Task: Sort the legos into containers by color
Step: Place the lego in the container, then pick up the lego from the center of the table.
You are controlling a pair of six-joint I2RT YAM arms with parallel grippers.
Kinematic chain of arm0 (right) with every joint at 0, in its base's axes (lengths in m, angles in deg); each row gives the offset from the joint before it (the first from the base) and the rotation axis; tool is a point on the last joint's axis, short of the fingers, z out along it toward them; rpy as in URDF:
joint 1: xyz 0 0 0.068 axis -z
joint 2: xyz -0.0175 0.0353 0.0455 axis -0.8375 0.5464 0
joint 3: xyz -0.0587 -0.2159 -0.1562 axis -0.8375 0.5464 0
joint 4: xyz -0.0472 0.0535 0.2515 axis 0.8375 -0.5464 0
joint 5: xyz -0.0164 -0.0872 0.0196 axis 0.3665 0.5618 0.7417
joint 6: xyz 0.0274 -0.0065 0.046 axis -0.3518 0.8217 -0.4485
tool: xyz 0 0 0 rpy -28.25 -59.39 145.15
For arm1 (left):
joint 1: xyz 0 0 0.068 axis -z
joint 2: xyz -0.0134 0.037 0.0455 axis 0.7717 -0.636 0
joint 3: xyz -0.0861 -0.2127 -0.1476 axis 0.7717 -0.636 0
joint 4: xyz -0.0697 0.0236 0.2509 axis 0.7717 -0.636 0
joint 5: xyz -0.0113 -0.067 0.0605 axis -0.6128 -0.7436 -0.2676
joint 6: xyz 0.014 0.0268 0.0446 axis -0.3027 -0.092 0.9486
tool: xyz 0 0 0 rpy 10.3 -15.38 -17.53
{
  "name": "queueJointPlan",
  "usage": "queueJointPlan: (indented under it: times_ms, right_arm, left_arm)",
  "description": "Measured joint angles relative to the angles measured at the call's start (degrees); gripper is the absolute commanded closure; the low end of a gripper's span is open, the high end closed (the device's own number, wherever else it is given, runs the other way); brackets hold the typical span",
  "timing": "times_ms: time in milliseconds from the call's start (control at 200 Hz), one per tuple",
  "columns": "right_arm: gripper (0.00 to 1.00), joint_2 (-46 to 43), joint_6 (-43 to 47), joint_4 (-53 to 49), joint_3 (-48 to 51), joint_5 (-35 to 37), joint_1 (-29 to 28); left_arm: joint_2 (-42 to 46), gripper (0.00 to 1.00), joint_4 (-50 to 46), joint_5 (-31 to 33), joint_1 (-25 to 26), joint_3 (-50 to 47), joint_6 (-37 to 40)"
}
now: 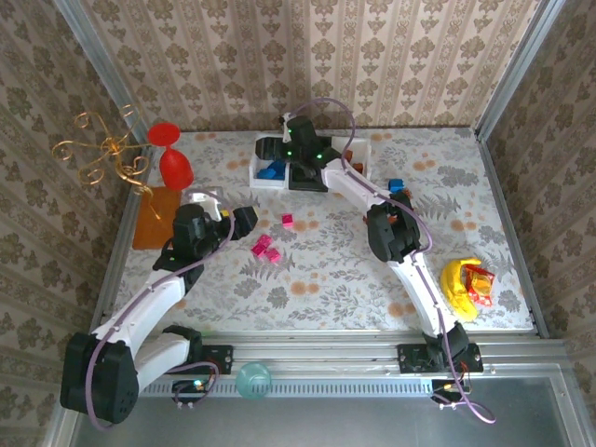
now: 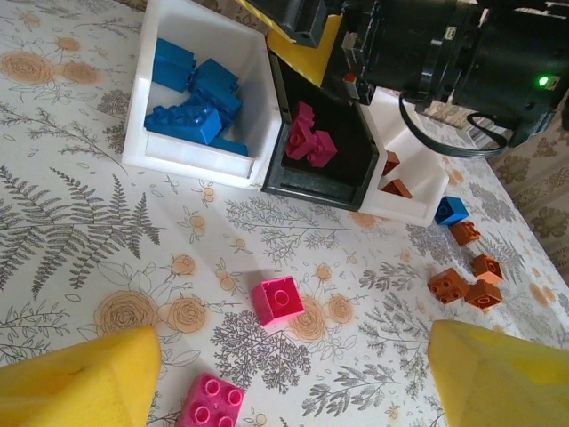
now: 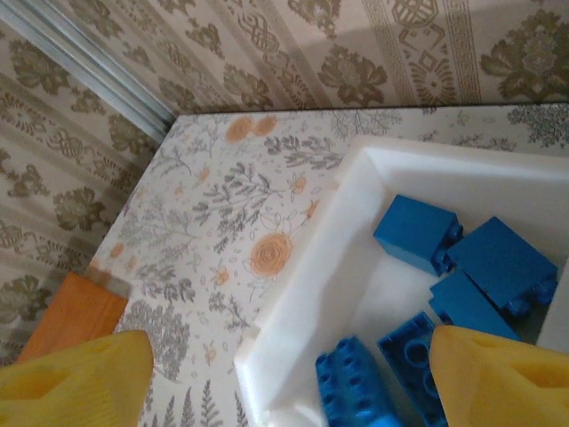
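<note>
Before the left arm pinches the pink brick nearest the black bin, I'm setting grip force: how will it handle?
The pink brick looks like hard moulded plastic, so it likely won't deform. Its smooth sides may slip under a skewed pinch. It lies flat, hollow side up, so a nudge should slide rather than roll it.

third bin half behind right arm

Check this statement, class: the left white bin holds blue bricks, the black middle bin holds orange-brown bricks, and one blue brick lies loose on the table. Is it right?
Not quite. The left wrist view shows the black bin holding magenta-pink bricks, not orange-brown ones. The rest stands: the left white bin holds blue bricks, and one blue brick lies loose on the table.
</note>
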Motion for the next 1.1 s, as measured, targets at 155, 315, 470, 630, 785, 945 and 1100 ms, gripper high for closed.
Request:
queueJointPlan:
  times_ms: [155, 315, 470, 630, 785, 945, 1100]
  right_arm:
    - [0.17, -12.8, 2.1, 1.0, 18.2, -0.8, 0.6]
    - [0.18, -30.9, 4.3, 2.7, 40.5, 0.2, 0.9]
    - [0.19, -39.3, 5.2, 4.0, 51.9, 3.4, -2.1]
    - [0.22, -38.2, 4.6, 5.5, 58.4, 6.1, -6.1]
    - [0.24, -32.5, 3.6, 6.7, 58.0, 7.3, -7.5]
    - [0.29, -27.0, 2.8, 6.7, 55.1, 8.7, -8.5]
    - [0.35, -23.8, 2.1, 6.8, 52.0, 10.1, -9.5]
  left_arm:
    - [0.0, 0.2, 0.5, -0.9, 0.9, -0.1, 0.0]
    - [-1.2, 0.2, 1.0, -1.0, 4.0, -0.2, 0.1]
    - [-2.3, 0.19, 2.8, 0.3, 3.7, -3.4, 0.1]
    - [-3.1, 0.19, 6.7, -2.0, 0.5, -8.8, 0.3]
    - [-3.7, 0.19, 7.0, -6.1, -0.7, -9.8, 1.8]
    - [-3.7, 0.19, 5.9, -8.7, -0.7, -9.8, 3.6]
    - [-3.3, 0.18, 3.3, -8.9, -0.7, -9.8, 4.8]
